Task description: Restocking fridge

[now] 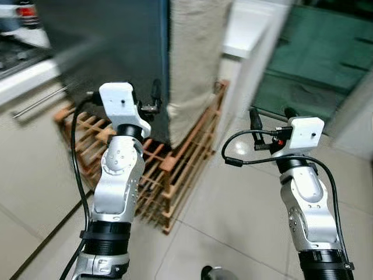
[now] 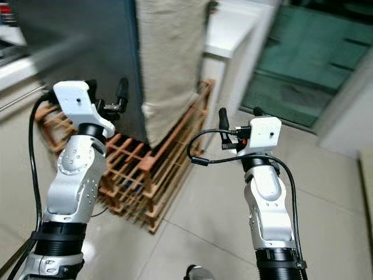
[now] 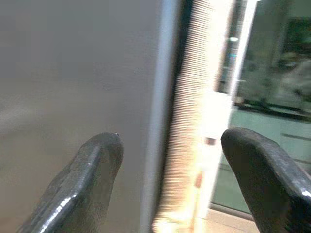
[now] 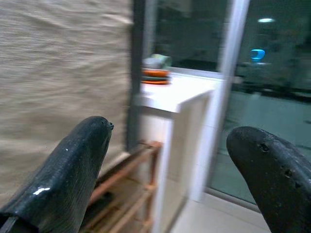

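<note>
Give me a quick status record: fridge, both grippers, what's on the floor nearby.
fridge: dark, door shut, straight ahead
cloth: beige, hangs down the fridge's right side
left gripper: raised before the fridge door, open, holding nothing
right gripper: raised to the right of the cloth, open, holding nothing
rack: wooden lattice on the floor at the fridge's foot
counter: white ledge right of the fridge, orange dishes stacked on it
view: blurred
</note>
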You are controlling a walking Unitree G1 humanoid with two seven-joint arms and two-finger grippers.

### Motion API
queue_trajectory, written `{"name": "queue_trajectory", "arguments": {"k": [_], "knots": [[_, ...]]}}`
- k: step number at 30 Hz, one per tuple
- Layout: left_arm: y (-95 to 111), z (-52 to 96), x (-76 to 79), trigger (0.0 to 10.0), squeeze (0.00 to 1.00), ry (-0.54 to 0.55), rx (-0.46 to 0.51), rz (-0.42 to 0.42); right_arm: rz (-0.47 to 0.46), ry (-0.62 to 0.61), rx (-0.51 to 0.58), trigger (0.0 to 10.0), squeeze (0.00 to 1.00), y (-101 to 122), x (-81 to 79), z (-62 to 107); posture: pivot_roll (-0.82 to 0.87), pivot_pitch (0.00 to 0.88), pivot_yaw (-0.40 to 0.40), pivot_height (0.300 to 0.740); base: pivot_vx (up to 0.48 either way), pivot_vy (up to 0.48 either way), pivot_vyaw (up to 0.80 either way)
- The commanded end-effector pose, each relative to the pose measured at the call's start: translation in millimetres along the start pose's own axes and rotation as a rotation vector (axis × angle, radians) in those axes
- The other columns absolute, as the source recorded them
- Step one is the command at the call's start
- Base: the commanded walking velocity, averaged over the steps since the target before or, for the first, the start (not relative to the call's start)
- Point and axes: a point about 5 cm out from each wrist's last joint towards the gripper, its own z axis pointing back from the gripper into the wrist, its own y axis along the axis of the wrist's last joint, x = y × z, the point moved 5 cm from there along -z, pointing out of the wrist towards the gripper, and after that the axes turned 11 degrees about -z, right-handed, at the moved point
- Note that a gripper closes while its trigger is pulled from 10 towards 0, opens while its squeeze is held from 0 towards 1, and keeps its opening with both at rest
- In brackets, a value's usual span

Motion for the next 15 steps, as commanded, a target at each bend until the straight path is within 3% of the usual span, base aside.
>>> {"name": "queue_trajectory", "arguments": {"k": [1,5,11,15], "knots": [[-2,-4.5,0.6,10.0,0.0,0.004,-0.017,-0.005,0.005,-0.013,0.0,10.0,0.0,0,3.6,1.0,-0.09,0.0,-0.02,0.74,0.0,0.0,-0.73],[-4,-10.4,1.5,10.0,0.0,0.007,-0.022,-0.011,0.007,-0.005,-0.003,10.0,0.0,-1,1.3,1.2,-0.1,0.0,-0.02,0.74,0.093,0.075,-0.73],[6,-26.8,2.9,10.0,0.0,0.008,0.004,0.008,0.012,0.014,0.011,10.0,0.0,2,-3.8,-1.4,-0.1,0.0,-0.016,0.74,0.407,0.0,0.0],[7,-32.5,2.9,10.0,0.0,0.016,-0.008,0.019,0.014,0.013,0.01,10.0,0.0,2,-3.3,-0.2,-0.11,0.0,-0.015,0.74,0.0,0.0,0.0]]}}
